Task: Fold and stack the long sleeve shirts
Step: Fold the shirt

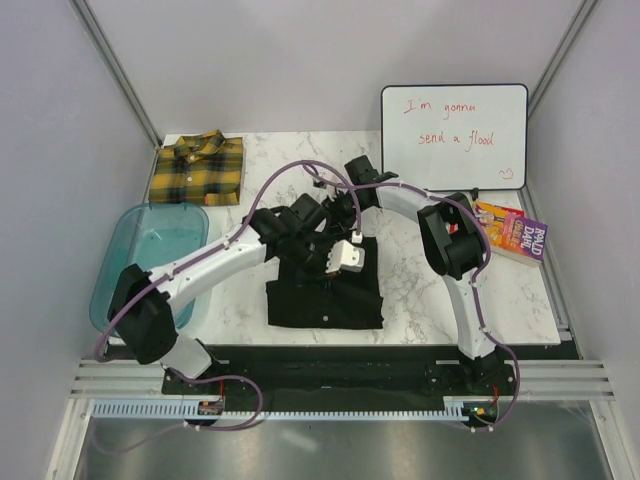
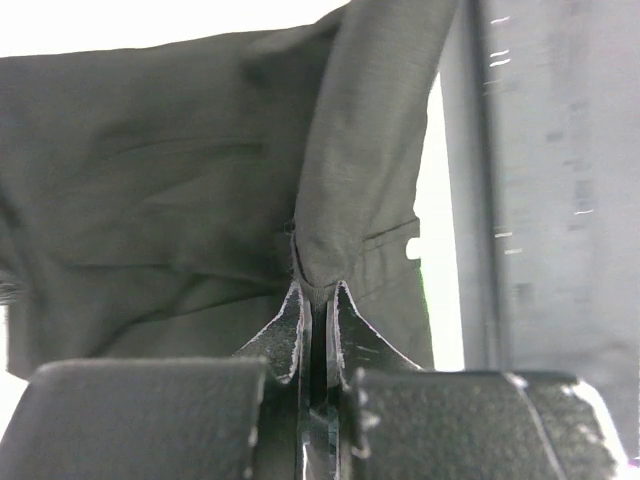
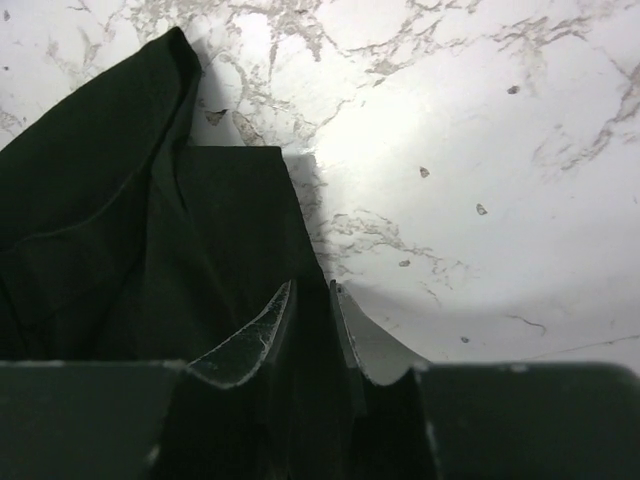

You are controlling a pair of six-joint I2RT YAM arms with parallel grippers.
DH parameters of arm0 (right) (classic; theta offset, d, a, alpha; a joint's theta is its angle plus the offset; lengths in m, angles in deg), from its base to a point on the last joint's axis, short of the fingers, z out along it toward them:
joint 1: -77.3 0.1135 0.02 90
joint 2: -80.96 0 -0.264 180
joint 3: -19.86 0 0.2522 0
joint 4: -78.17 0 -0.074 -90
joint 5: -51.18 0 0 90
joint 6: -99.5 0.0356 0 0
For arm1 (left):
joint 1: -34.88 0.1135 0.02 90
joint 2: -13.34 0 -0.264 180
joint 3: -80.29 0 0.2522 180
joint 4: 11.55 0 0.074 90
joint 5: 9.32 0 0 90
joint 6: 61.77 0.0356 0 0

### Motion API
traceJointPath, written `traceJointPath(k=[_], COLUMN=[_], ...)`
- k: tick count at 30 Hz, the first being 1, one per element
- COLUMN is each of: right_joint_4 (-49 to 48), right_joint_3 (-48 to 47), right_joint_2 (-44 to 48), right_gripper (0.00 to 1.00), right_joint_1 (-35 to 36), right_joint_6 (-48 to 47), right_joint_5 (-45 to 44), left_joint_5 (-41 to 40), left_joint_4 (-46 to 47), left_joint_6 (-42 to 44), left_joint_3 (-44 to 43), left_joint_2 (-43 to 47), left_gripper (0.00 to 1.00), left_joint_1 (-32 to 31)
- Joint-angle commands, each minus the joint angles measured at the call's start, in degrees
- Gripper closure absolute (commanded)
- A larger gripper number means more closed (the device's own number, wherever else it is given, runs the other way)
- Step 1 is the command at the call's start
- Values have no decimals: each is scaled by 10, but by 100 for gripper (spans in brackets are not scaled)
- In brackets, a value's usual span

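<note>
The black shirt (image 1: 325, 292) lies partly folded in the middle of the marble table. My left gripper (image 1: 318, 250) is shut on a strip of its black cloth (image 2: 365, 150), which runs up from the pinch between my fingertips. My right gripper (image 1: 352, 252) is closing on an edge of the same shirt (image 3: 120, 240), held just above the marble. My right gripper sits at the shirt's far edge, my left over its middle. The yellow-and-black plaid shirt (image 1: 198, 168) lies folded at the far left corner.
A translucent blue tub (image 1: 150, 262) stands at the left edge, under my left arm. A whiteboard (image 1: 454, 136) leans at the back right. A paperback book (image 1: 510, 232) lies at the right edge.
</note>
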Motion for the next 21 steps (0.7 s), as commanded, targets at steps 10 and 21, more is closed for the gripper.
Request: traceJointPath(k=[10,21], right_joint_4=[38,47], right_joint_3=[14,-11], right_joint_2=[5,-9], right_gripper=[76,78], right_joint_1=[3,-1], right_joint_6=[-24,-28], right_joint_5=[54,69], left_joint_5=[3,-36], left_joint_4=[34,124], left_joint_6=[223,237], left_joint_3=[-161,-179], left_joint_2=[-196,-242], left_gripper=[98,98], left_joint_1=[114,139])
